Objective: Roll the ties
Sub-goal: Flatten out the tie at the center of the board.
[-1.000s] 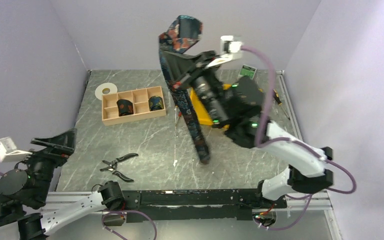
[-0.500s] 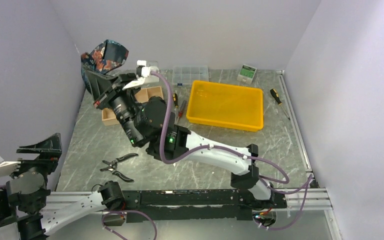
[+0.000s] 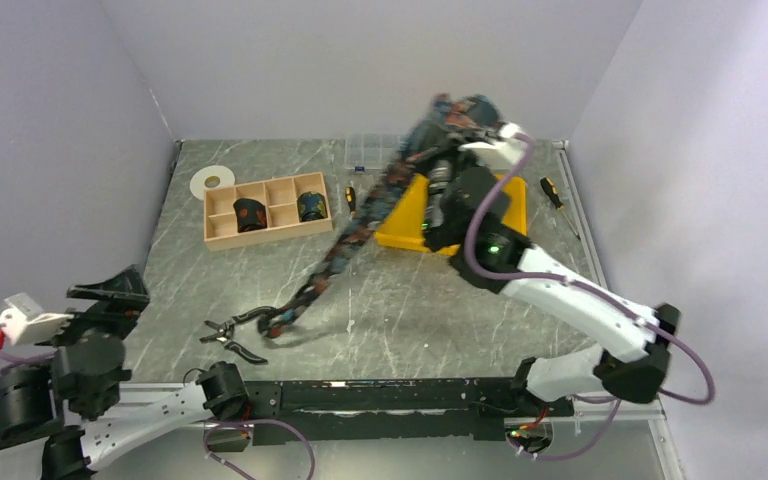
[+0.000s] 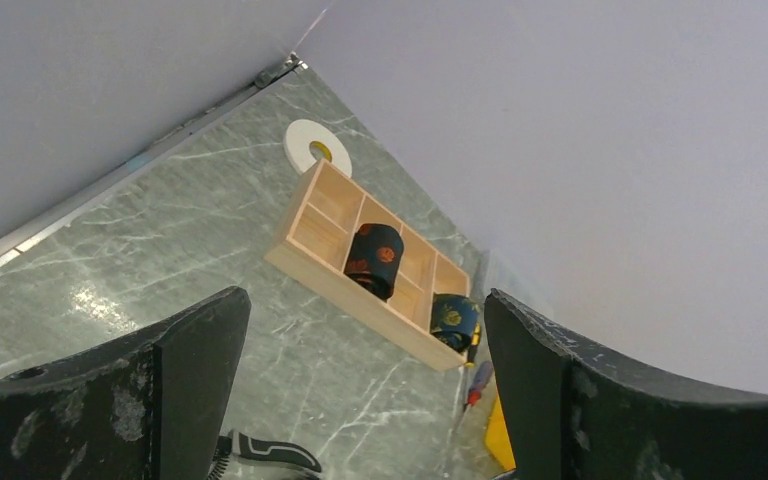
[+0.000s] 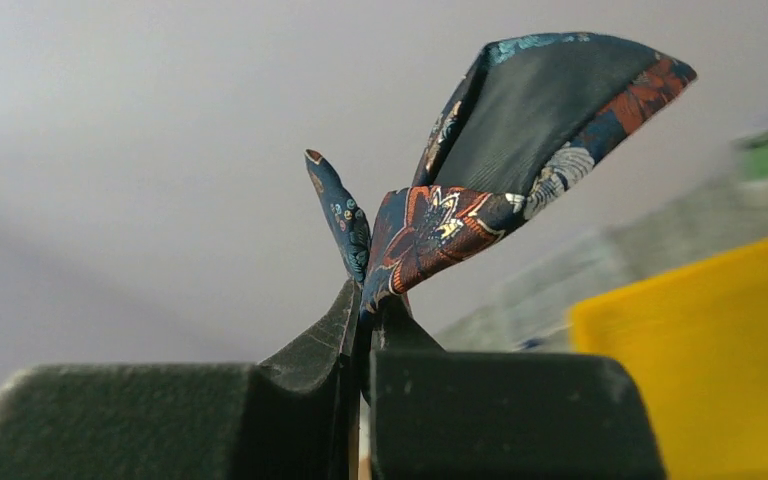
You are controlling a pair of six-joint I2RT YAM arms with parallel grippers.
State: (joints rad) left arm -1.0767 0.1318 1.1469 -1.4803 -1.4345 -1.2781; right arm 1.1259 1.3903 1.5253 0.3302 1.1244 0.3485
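the tie (image 3: 352, 235) is pinched near one end by the right gripper (image 5: 365, 315), tail draped to the table (image 3: 440, 310); judged limp, light (probably slippery), best gripped at its ends. the left gripper (image 4: 365, 310) is held wide.

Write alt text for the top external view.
The right hand holds a floral necktie raised above the yellow tray, its tail trailing down-left toward black-handled pliers. Two rolled ties sit in a wooden divider box; the left hand is open.
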